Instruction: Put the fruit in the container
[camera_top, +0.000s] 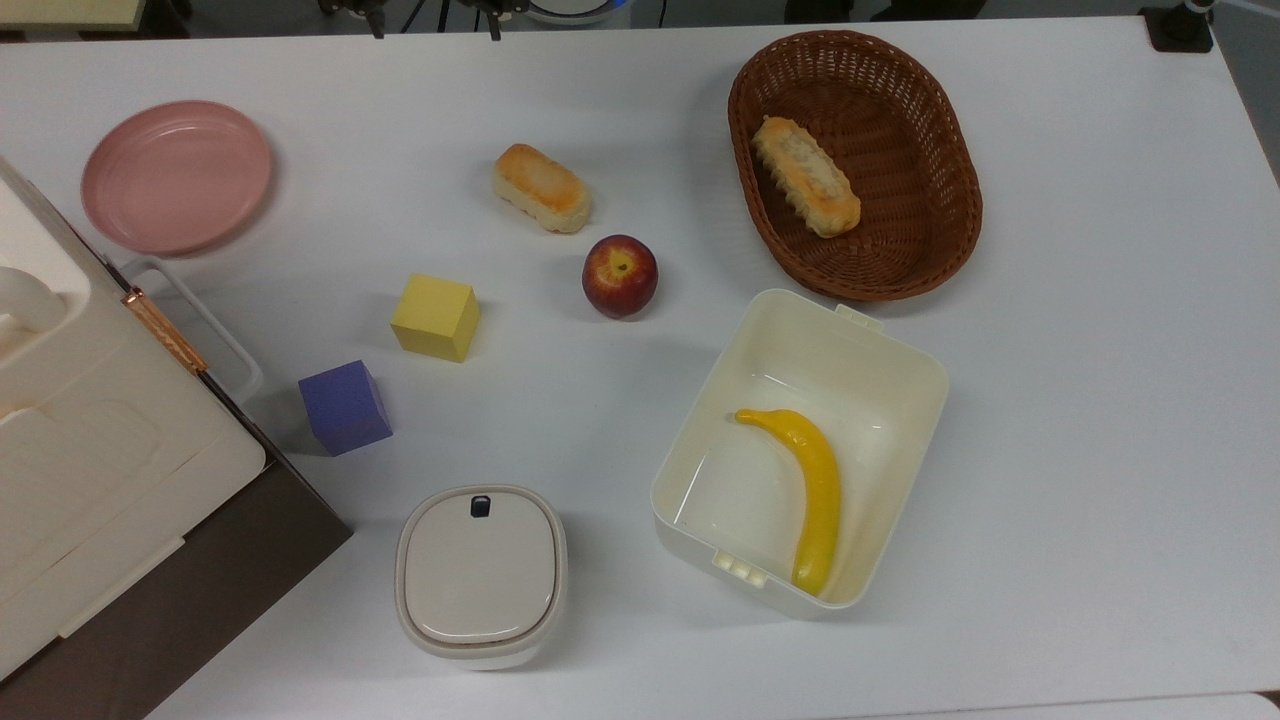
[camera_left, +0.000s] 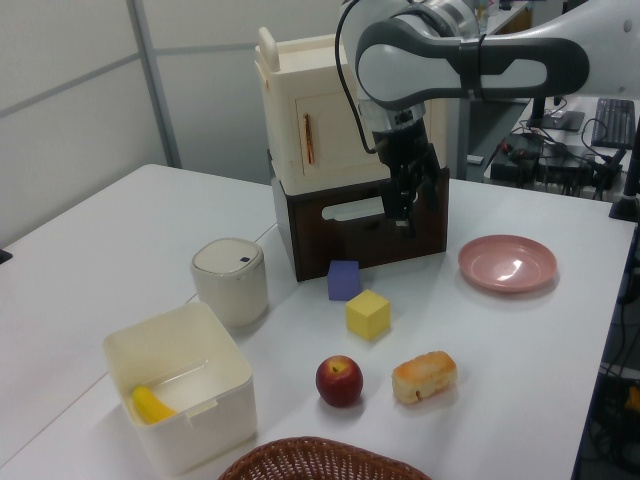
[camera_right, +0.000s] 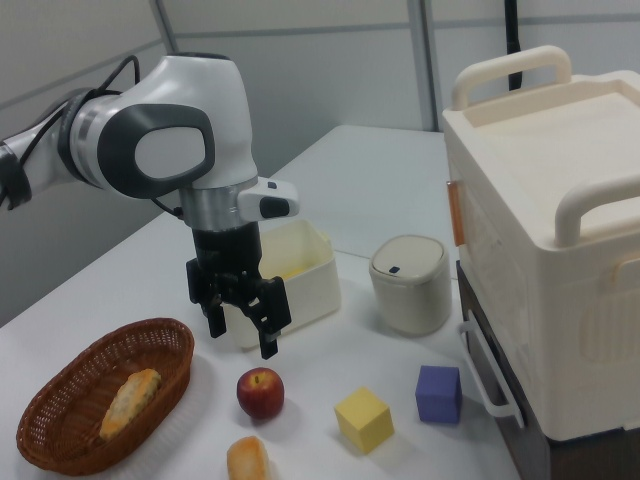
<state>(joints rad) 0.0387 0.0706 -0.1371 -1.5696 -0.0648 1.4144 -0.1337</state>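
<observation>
Cream handled case (camera_right: 540, 250) up close on its brown base; apple not yet picked up.

Going down in size from there: I see my arm hanging over the table with the gripper (camera_right: 242, 335) spread apart and holding nothing, in the right view above and a little to the left of the fruit. The container (camera_top: 700, 400) stands open with a banana (camera_top: 815, 490) lying along one wall, so most of its floor is free. The wicker basket (camera_top: 960, 200) sits just beside it. The apple (camera_top: 620, 276) rests on the bare table, stem dimple up, between the bread roll (camera_top: 541, 188) and the container, touching neither. I judge it firm, smooth-skinned and fairly light, and being round it may roll or slip. I'd come straight down and close across its widest girth, one finger on either side of the dimple.
</observation>
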